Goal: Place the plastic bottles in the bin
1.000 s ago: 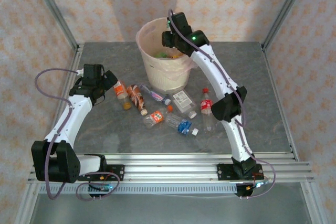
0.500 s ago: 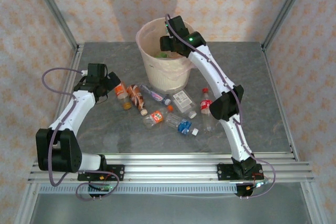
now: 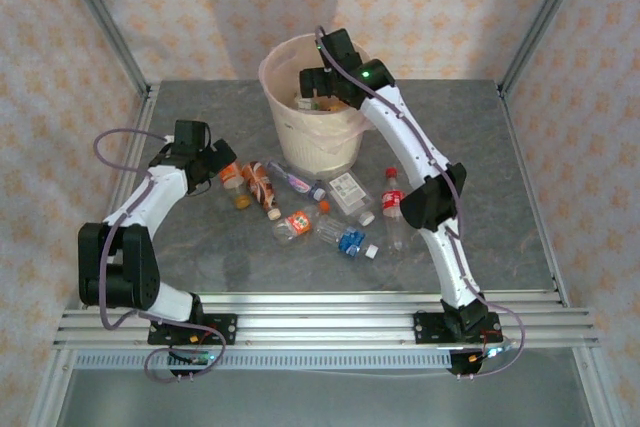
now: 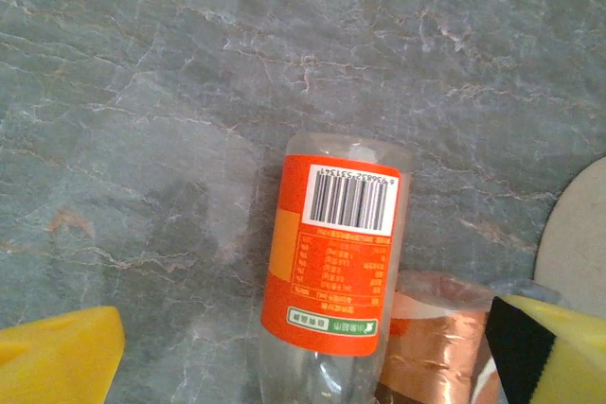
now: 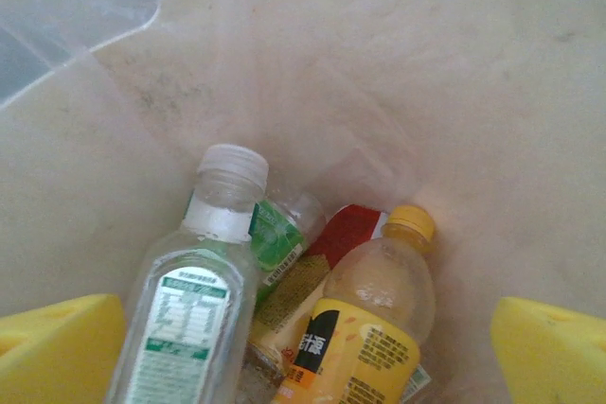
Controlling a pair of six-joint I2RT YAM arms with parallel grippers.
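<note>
Yellow-padded, the right gripper [image 5: 305, 347] hangs with jaws wide apart at the mouth of the bin [image 3: 300, 142], over bottles [image 5: 185, 319] lying at its bottom. The left gripper [image 4: 303, 357], also spread, hovers over an orange-labelled bottle [image 4: 333, 253] on the grey table [image 4: 142, 92].

Bin at the far middle of the table, bottles before it.
The bin [image 3: 300, 142] stands on the table [image 3: 500, 197] with several bottles [image 5: 189, 319] inside. Loose bottles [image 3: 350, 190] lie just before the bin, a bottle [image 3: 392, 209] before-right. The right end effector [image 3: 312, 89] hangs above the bin's opening; the left end effector [image 3: 225, 162] sits before-left.
</note>
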